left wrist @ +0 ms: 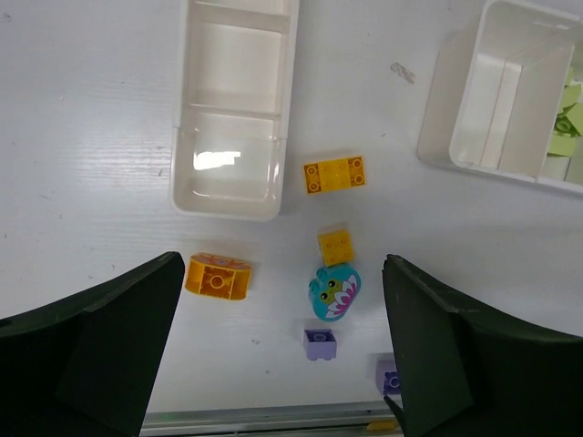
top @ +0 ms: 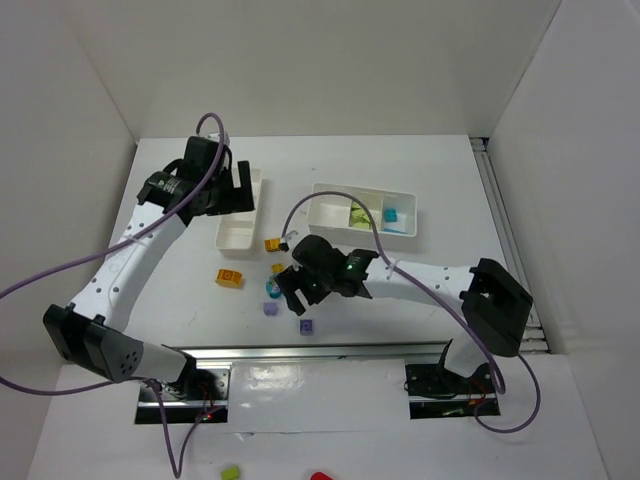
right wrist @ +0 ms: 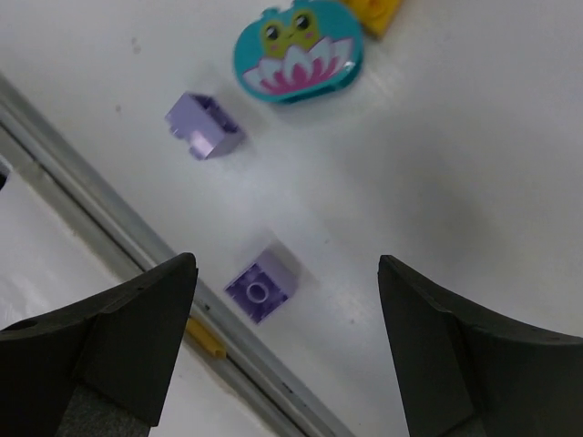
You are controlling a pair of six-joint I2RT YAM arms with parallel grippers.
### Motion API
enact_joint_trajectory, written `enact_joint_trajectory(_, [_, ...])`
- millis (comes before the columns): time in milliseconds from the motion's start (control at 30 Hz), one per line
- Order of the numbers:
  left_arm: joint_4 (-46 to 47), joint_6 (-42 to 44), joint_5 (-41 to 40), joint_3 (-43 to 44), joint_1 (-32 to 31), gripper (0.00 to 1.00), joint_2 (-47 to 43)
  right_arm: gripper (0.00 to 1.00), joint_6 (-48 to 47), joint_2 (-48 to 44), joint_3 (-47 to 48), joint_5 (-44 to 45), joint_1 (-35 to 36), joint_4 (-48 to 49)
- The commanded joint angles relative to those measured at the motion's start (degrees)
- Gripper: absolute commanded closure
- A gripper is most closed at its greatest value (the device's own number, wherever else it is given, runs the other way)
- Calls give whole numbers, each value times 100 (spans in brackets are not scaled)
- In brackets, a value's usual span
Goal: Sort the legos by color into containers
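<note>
One purple lego (right wrist: pixel 261 287) on the table (right wrist: pixel 437 137) directly below the right pincer (right wrist: pixel 284 273), wide open and empty.

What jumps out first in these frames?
The teal frog-and-lotus piece grabs the eye, lying on the table among loose orange and purple bricks. The right hand hangs open just above a small purple brick beside the metal rail. The wide tray already holds light green pieces and a teal piece, while the narrow tray shows nothing inside.
</note>
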Motion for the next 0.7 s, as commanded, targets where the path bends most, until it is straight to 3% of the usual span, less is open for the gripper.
enact_joint_trajectory(0, [-157, -2, -120, 67, 126, 1, -11, 12, -85, -4, -111, -350, 277, -266])
enact_joint_trajectory(433, [-96, -55, 38, -205, 127, 2, 94, 11, 424, 918, -24, -412, 726, -574])
enact_joint_trajectory(667, [18, -55, 38, -381, 127, 2, 94, 25, 812, 989, 29, -43, 832, -688])
